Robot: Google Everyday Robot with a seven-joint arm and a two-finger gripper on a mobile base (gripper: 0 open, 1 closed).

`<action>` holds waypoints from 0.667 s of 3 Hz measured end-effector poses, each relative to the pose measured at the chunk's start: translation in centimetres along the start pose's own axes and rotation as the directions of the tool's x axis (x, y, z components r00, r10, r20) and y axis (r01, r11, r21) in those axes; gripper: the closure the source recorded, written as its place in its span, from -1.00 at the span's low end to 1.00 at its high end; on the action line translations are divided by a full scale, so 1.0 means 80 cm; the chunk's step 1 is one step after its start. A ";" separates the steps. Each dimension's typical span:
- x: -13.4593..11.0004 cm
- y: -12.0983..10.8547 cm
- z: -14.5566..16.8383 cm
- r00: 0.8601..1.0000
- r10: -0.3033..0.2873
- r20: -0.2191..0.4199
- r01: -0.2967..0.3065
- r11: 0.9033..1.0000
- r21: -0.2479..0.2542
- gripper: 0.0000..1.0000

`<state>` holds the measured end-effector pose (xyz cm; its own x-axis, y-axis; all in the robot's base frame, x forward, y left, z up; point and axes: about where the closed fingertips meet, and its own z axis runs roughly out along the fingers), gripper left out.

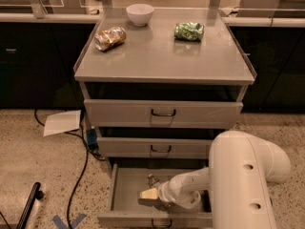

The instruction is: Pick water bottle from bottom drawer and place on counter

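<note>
The bottom drawer [125, 191] of the grey cabinet is pulled open. A small clear object, likely the water bottle [152, 180], lies in its tray near the back; it is partly hidden by my arm. My gripper [147, 195] is inside the drawer, just in front of and below the bottle, with a pale tip pointing left. My white arm [248, 175] reaches in from the right. The counter [157, 61] is the cabinet's flat grey top.
On the counter are a white bowl [139, 13], a crushed brown can [110, 37] and a crushed green can [188, 31]. The two upper drawers [163, 112] are shut. A sheet of paper [62, 122] and cables [81, 166] lie on the floor to the left.
</note>
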<state>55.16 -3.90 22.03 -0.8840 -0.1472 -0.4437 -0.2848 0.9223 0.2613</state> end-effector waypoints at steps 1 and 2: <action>0.012 -0.023 0.011 0.997 0.076 0.003 -0.076 0.997 0.016 -1.00; 0.024 -0.044 0.035 0.990 0.138 -0.009 -0.138 0.990 0.014 -1.00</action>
<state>55.46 -6.47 17.87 -0.9182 -0.0221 -0.3955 -0.1552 0.9387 0.3078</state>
